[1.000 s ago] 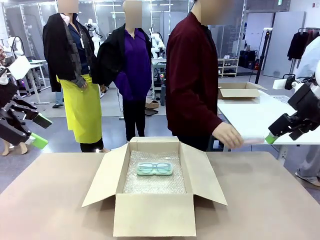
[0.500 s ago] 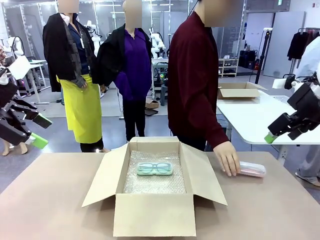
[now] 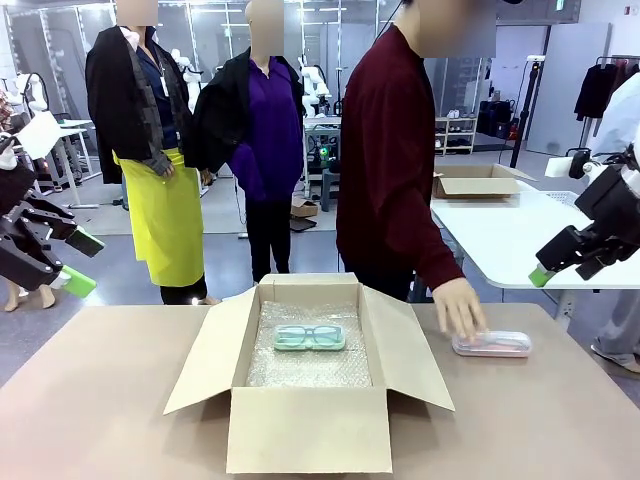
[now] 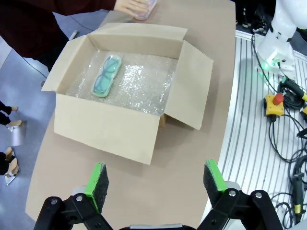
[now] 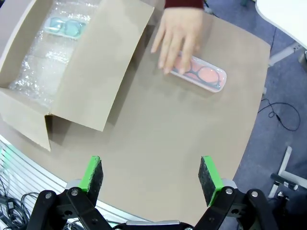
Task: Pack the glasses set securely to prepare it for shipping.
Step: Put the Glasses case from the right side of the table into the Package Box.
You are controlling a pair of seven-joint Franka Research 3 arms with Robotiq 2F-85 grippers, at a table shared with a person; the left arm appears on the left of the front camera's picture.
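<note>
Two cases are involved: the green case (image 3: 309, 338) is cushioned on bubble wrap (image 3: 300, 372) inside the box (image 3: 305, 430), while the pink case (image 3: 491, 344) is touched by a person's hand (image 3: 460, 305) near the far right corner of the table (image 3: 100, 400), seemingly offered for packing. The left fingers (image 4: 98, 179) and right fingers (image 5: 208, 175) are held wide open and empty.

Pink case partly under a hand, box lining partly behind its wall

In the front view, the person's hand (image 3: 460, 305) covered the left end of the pale pink, whitish flat rounded case (image 3: 495, 344) on the table right of the box, and how firmly it pressed could not be told. The near wall of the big brown cardboard box (image 3: 308, 430) hid the near strip of the clear bubble-wrap lining (image 3: 310, 368). The right gripper (image 3: 545, 268) showed one green pad, the other finger hidden behind its black body.
</note>
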